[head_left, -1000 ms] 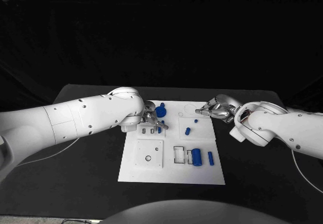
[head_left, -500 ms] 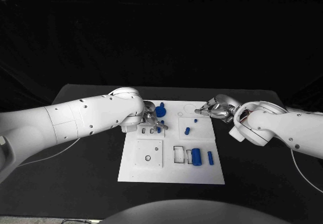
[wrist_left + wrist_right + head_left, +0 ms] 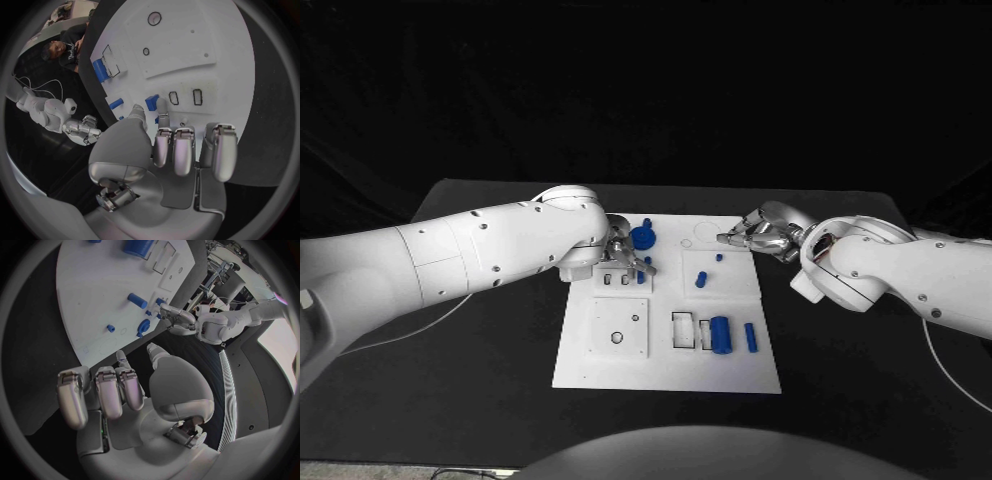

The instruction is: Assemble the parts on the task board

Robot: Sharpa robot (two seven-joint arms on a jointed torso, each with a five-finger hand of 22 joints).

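Head view, from left to right: the left robot hand (image 3: 620, 256) sits over the board's (image 3: 668, 375) far-left corner, fingertips at a small blue peg (image 3: 642, 267) beside the two slots (image 3: 616, 281). In the left wrist view its thumb and a finger appear still apart, short of that peg (image 3: 152, 103), so I judge it not yet pinched, the other fingers (image 3: 174, 150) curled and unused. Just beyond the hand stands a blue knob (image 3: 645, 237). Further right, two short pegs (image 3: 702, 280) rest mid-board, and a blue cylinder (image 3: 720, 335) and thin bar (image 3: 751, 339) lie near the front right. The right robot hand (image 3: 762, 236) hovers at the board's far-right edge; whether it carries anything I cannot tell, though its fingers (image 3: 100, 390) look loosely curled and bare in its wrist view.

The step in hand looks like reaching to grasp the peg. To seat it well afterwards, keep the peg upright, line it over its hole before lowering, and press straight down. Tilt would jam it. The right hand should stay clear, or steady the board on the surface (image 3: 473, 350).
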